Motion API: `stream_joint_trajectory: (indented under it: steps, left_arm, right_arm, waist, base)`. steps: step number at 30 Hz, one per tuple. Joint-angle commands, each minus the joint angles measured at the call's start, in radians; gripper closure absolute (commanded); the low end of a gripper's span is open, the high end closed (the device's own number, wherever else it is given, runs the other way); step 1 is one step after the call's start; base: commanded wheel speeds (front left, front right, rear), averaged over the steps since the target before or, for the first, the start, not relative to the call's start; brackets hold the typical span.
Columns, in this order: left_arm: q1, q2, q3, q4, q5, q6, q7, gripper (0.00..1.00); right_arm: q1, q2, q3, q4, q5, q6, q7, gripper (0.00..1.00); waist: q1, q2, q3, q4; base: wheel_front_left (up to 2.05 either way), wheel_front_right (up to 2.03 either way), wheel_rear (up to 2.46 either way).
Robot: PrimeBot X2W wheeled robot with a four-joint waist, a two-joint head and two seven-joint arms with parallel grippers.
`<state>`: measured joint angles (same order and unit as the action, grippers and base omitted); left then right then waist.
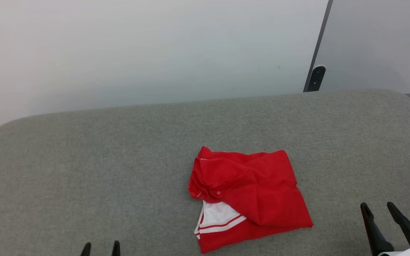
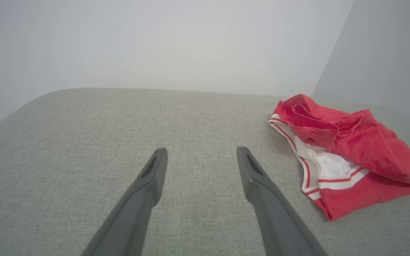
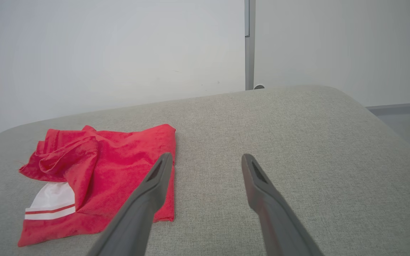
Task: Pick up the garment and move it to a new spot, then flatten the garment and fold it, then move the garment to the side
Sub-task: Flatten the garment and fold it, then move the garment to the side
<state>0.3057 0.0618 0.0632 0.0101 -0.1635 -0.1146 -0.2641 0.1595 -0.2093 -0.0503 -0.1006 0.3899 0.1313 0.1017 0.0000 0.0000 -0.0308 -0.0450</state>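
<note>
The garment is a red shirt lying loosely folded and rumpled on the grey cushioned surface, a white sleeve end with red stripes peeking out at its near left. It also lies at the right of the left wrist view as the garment and at the left of the right wrist view as the garment. My left gripper is open at the bottom left, well away from the shirt. Open too, my right gripper hangs at the lower right, just right of the shirt, holding nothing.
A pale wall rises behind the surface, with a dark vertical post and bracket at the back right. The surface's rounded corners drop off at far left and far right. Bare fabric stretches left of the shirt.
</note>
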Motion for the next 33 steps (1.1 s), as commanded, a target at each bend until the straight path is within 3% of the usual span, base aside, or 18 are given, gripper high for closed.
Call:
stream_joint_trajectory:
  steps: [1, 20, 26, 33]
  left_arm:
    - [-0.006, -0.002, 0.000, -0.004, 0.009, 0.001, 0.000, 0.00]
    - [-0.015, -0.006, -0.008, -0.009, 0.020, 0.000, 0.000, 0.00]
    - [-0.015, -0.007, -0.002, -0.013, 0.008, 0.009, 0.000, 0.00]
    - [-0.067, -0.009, -0.030, -0.001, 0.004, 0.009, 0.000, 0.00]
  right_arm:
    - [0.006, 0.006, 0.004, 0.000, -0.004, -0.001, 0.000, 0.00]
    - [-0.001, 0.010, 0.007, 0.015, 0.004, -0.001, -0.010, 0.00]
    - [-0.083, -0.012, 0.075, 0.037, 0.015, -0.001, 0.032, 0.00]
    - [-0.321, -0.083, 0.272, 0.186, 0.024, -0.001, 0.235, 0.00]
  waist:
    - [0.0000, 0.0000, 0.001, -0.001]
    - [0.0000, 0.0000, 0.003, 0.012]
    - [0.0000, 0.0000, 0.015, 0.007]
    - [0.0000, 0.0000, 0.067, 0.034]
  base:
    - [0.00, 0.00, 0.00]
    - [0.00, 0.00, 0.00]
    - [0.00, 0.00, 0.00]
    - [0.00, 0.00, 0.00]
